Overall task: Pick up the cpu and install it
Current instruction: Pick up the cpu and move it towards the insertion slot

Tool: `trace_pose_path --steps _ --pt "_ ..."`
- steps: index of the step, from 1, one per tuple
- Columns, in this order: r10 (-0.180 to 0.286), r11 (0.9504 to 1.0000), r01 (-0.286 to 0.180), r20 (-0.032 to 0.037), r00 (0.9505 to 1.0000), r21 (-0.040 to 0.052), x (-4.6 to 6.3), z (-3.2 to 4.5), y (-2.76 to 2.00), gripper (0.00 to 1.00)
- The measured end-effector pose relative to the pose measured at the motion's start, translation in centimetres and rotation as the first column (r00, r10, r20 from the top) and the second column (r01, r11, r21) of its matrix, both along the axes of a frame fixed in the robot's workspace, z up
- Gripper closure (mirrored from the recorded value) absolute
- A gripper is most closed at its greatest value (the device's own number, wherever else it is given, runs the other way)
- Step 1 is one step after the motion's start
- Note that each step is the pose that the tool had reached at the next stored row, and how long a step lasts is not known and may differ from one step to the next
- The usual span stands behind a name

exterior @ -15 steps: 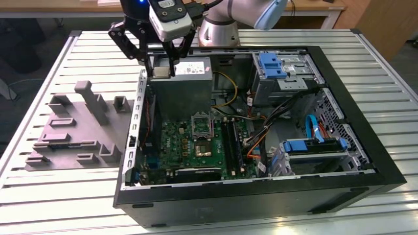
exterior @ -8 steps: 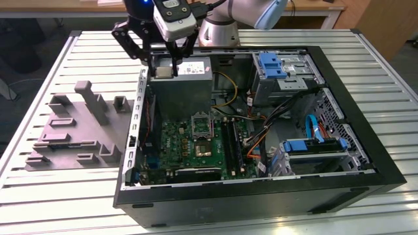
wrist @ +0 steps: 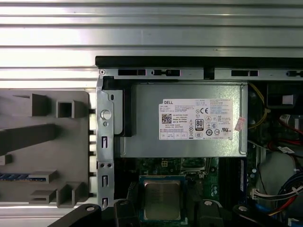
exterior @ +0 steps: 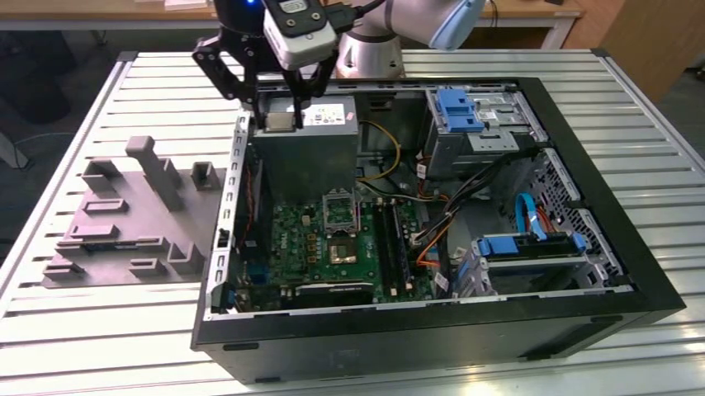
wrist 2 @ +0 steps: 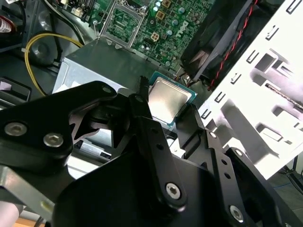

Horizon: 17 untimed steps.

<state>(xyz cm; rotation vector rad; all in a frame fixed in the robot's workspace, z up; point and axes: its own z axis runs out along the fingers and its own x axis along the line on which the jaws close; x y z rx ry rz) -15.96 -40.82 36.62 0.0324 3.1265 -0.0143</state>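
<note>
Exterior view: shows the gripper [exterior: 277, 111] at the far side of the computer case [exterior: 617, 272], toward the exterior view's left. Claw narrowed onto the cpu [exterior: 279, 121], chip carried flat. Places it over the large grey box [exterior: 314, 157] w/ white label, by that box's corner on the exterior view's left. Can't tell whether chip and box touch. Leaves the socket frame [exterior: 342, 210] bare on the green board [exterior: 330, 247], nearer the camera and well apart from the chip. Has a grey fixture plate [exterior: 121, 223] on the slatted table [exterior: 111, 330], outside the case at the exterior view's left.

Second wrist view: pins the cpu [wrist 2: 168, 99] by two opposite edges btw black fingers [wrist 2: 147, 127]. Metal lid toward the camera, greenish rim round it. Puts the socket frame [wrist 2: 125, 21] beyond, dark centre exposed.

First wrist view: same pinch, cpu [wrist: 162, 201] btw fingers [wrist: 124, 210], grey box [wrist: 189, 120] just beside.

Handling, as a judgement: prob. light, stiff, thin. Smooth lid, so likely to slip if squeezed on the faces. Underside prob. fragile, best left untouched. Best taken by opposite rim edges, as here, and kept level.
</note>
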Motion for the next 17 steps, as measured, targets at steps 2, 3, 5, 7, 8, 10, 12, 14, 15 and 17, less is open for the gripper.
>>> trace_pose_path --steps 2,3,5,7,8,10,12,14,15,17 --pt "0.000 1.0000 0.000 0.0001 1.0000 0.0001 0.09 0.00 0.00 0.53" --pt "0.000 1.0000 0.000 0.0001 1.0000 0.0001 0.13 0.00 0.00 0.53" --pt "0.000 1.0000 0.000 0.0000 1.0000 0.0001 0.22 0.00 0.00 0.53" --pt "0.000 1.0000 0.000 0.0001 1.0000 0.0001 0.31 0.00 0.00 0.53" --pt "0.000 1.0000 0.000 0.0000 1.0000 0.0000 0.36 0.00 0.00 0.53" --pt "0.000 1.0000 0.000 0.0000 1.0000 0.0000 0.44 0.00 0.00 0.53" --pt "0.000 1.0000 0.000 0.0000 1.0000 0.0000 0.53 0.00 0.00 0.53" --pt "0.000 1.0000 0.000 0.0000 1.0000 0.0000 0.63 0.00 0.00 0.53" --pt "0.000 1.0000 0.000 0.0000 1.0000 0.0000 0.67 0.00 0.00 0.53" --pt "0.000 1.0000 0.000 0.0001 1.0000 0.0000 0.76 0.00 0.00 0.53"
